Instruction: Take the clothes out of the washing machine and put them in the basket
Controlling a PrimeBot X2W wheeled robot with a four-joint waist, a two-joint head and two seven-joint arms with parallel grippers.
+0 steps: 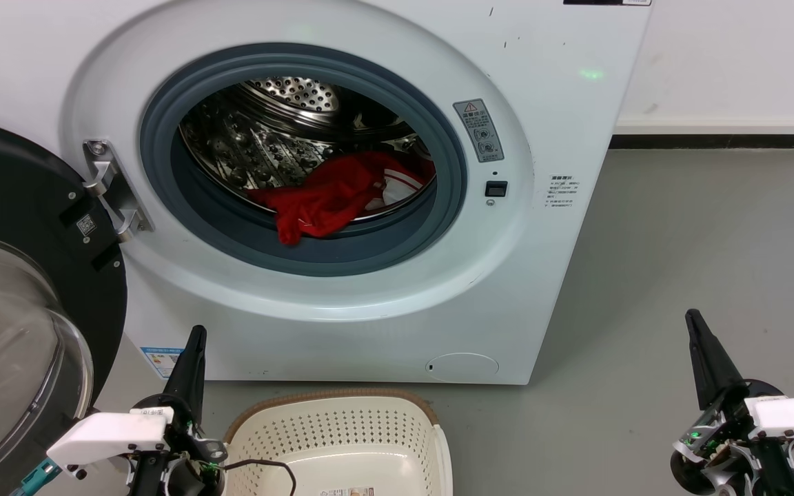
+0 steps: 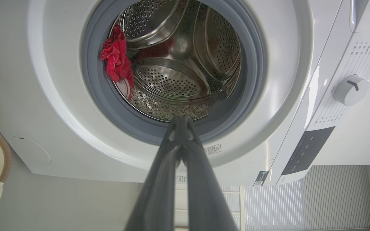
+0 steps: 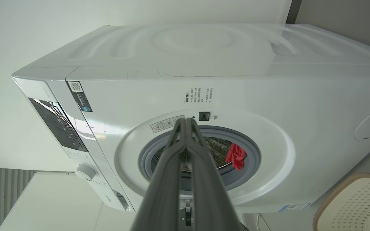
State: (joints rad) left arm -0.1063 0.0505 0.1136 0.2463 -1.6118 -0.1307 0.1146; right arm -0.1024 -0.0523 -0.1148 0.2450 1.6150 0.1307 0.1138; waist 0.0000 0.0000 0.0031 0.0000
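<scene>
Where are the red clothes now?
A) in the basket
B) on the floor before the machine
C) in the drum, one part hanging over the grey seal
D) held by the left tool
C: the clothes lie at the front of the drum of the washing machine, a flap draped over the grey seal; the basket shows no red fabric.

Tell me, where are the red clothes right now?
In the head view the clothes lie low at the front of the washing machine drum, one corner hanging over the grey seal, above the basket on the floor.
</scene>
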